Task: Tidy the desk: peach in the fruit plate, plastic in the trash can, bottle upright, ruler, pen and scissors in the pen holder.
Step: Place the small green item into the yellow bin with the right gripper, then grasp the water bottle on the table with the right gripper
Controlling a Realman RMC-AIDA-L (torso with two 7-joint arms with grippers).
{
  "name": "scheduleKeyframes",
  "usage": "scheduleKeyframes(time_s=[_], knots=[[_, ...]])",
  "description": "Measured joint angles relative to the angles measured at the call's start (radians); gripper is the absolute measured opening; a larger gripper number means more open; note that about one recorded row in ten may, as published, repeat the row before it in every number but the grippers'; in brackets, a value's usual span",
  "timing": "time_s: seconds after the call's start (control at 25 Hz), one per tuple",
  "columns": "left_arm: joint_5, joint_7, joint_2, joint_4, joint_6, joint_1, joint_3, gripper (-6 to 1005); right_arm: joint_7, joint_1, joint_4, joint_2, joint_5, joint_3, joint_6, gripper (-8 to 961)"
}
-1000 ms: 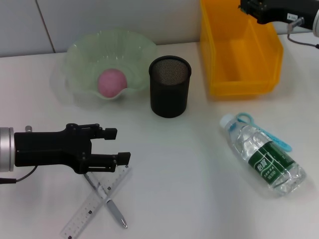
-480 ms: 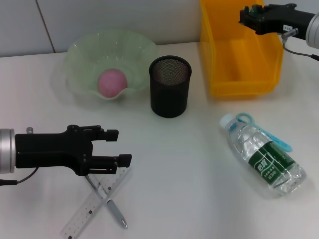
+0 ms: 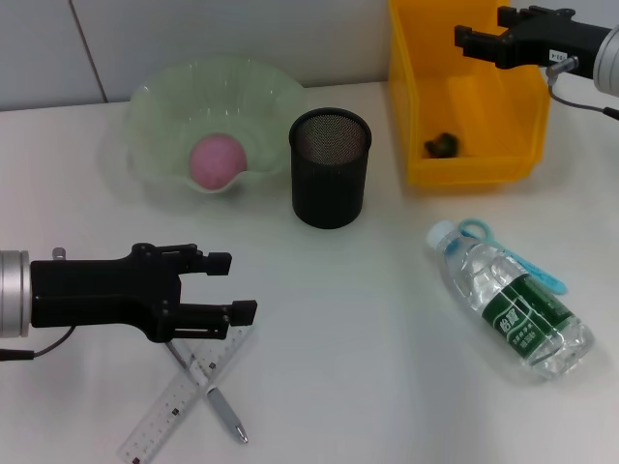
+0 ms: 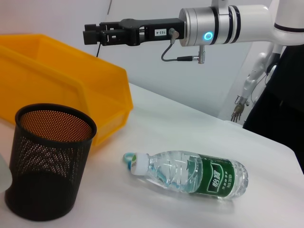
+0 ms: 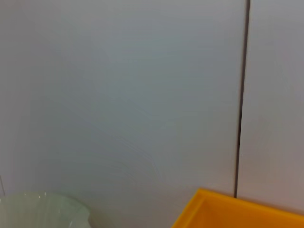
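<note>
The left gripper, black fingers spread apart, hovers low just above the upper ends of the clear plastic ruler and the silver pen, which cross each other on the white desk. Both run from under the fingers toward the robot (the ruler slanting leftward, the pen rightward). The black mesh pen holder stands farther off, ahead and right. The right gripper, empty, hangs over the yellow plastic trash bin; its fingers are open.

peach in plate | bottle lying | plastic in bin
</note>
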Motion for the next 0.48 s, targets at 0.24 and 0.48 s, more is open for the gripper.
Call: scheduleKeyframes(time_s=[0.24, 0.48], knots=[[0.0, 0.0, 0.0, 0.0, 0.002, 0.0, 0.0, 804, 0.001, -0.008, -0.031, 0.001, 0.028, 0.001, -0.059, 698], [0.0, 0.0, 0.0, 0.001, 0.007, 0.001, 0.0, 804, 0.055, -0.037, -0.112, 0.0, 0.101, 0.006, -0.252, 701]])
